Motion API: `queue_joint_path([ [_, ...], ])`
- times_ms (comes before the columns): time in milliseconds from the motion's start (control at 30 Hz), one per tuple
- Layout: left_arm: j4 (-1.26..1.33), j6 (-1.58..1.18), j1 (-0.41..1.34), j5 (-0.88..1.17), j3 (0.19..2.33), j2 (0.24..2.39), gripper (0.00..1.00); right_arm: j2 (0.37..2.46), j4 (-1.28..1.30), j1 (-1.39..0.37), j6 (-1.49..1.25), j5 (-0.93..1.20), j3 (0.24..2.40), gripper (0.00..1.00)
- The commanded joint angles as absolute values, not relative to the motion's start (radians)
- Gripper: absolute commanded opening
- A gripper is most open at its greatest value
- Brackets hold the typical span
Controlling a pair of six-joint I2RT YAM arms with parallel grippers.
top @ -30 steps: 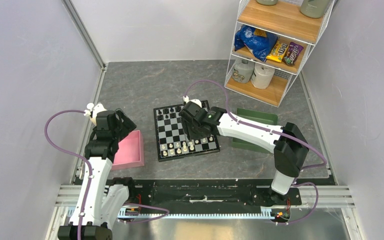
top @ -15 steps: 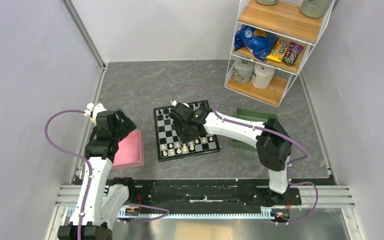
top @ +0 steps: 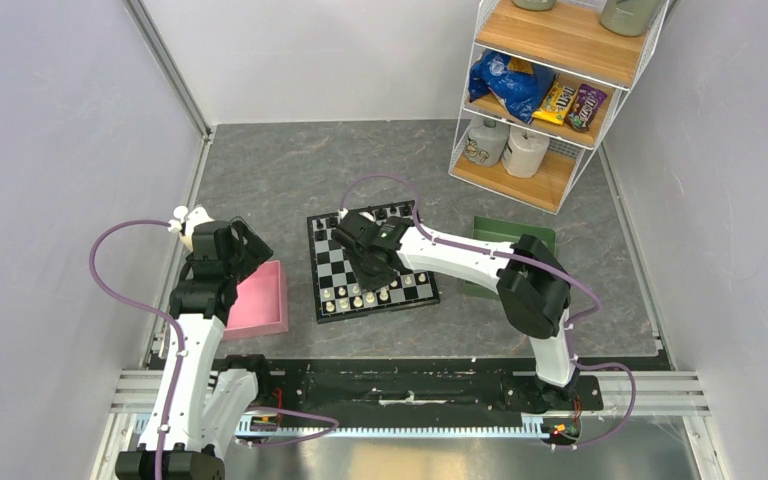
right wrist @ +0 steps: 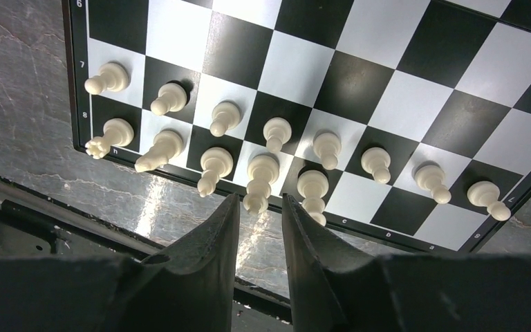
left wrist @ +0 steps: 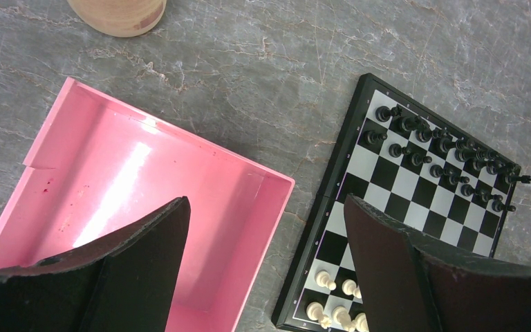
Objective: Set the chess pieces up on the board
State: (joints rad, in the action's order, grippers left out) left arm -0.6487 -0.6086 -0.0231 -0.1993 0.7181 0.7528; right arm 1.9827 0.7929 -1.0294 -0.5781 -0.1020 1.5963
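The board (top: 335, 270) lies mid-table. Black chess pieces (left wrist: 442, 155) fill its far two rows and white chess pieces (right wrist: 276, 131) its near two rows, except for three empty squares at the right of the nearest row. My right gripper (top: 365, 262) hovers over the middle of the board's near part. In the right wrist view the right gripper (right wrist: 259, 199) is open by a narrow gap, with the head of a tall white piece (right wrist: 259, 181) at the mouth of that gap and nothing gripped. My left gripper (left wrist: 266, 204) stands wide open and empty above the pink tray (left wrist: 145, 200) and the board's left edge (left wrist: 332, 187).
The pink tray (top: 260, 297) sits left of the board, a green tray (top: 490, 232) right of it, partly under the right arm. A wire shelf (top: 550, 90) with snacks and jars stands at the back right. A tan round object (left wrist: 117, 10) lies beyond the pink tray.
My right arm has swung left across the board toward the middle of its near part, and its jaws have narrowed. The left arm has not moved.
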Motion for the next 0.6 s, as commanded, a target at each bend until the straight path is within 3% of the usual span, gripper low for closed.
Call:
queue_joint_path([
  [0,-0.62,-0.586,-0.027,-0.189,0.718,0.752,0.89,1.999,0.802,-1.034,-0.567,-0.105,1.647,0.35],
  [567,-0.615,-0.589,-0.027,-0.186,0.715,0.753,0.89,1.99,0.81,-1.045,-0.557,-0.077,1.628,0.22],
])
